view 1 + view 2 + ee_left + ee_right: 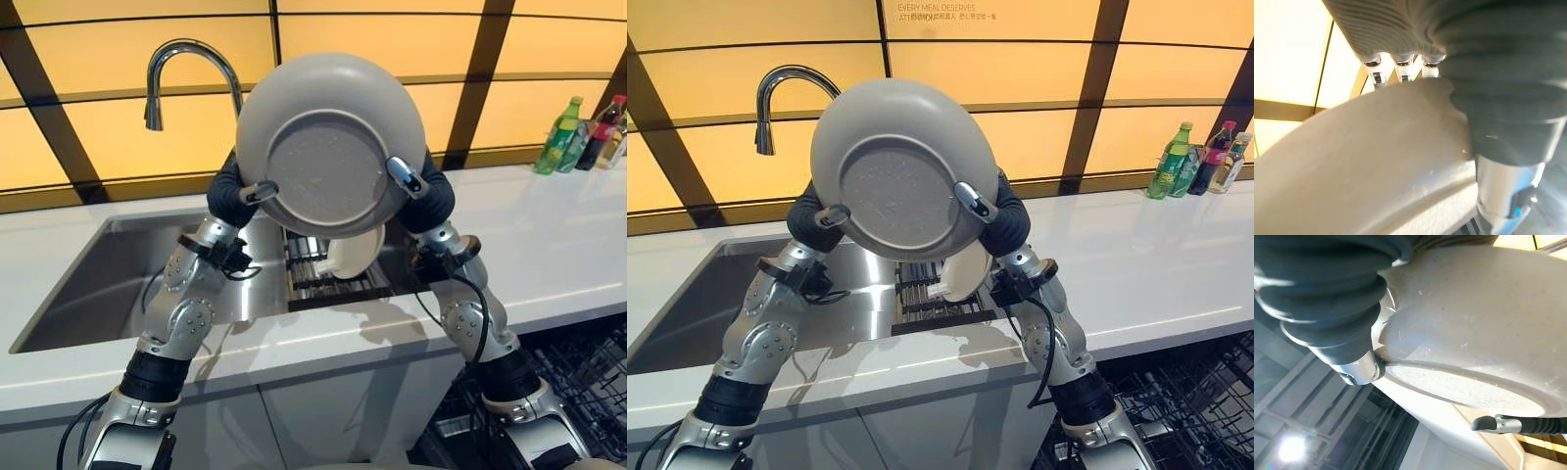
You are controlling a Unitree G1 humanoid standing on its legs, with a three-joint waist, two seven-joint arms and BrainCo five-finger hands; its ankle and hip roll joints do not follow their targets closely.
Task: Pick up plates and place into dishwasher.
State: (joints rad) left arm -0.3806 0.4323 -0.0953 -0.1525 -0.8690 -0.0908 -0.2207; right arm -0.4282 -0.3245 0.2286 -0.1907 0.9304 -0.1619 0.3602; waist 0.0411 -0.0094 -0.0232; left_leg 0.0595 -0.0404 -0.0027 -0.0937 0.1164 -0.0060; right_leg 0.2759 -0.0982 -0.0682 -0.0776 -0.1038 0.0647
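A large grey plate is held up over the sink, tilted so that its underside faces me. My left hand is opening, letting go of its left rim, and my right hand grips its right rim. My right thumb presses on the underside and the fingers reach behind the rim. The left wrist view shows the fingers going over the plate's edge. In the right wrist view the plate's foot ring lies next to my right thumb. A second, cream plate stands on edge in the sink's rack.
A steel sink with a curved faucet is set in the white counter. Bottles stand at the counter's far right. An open dishwasher rack sits low on the right, below the counter edge.
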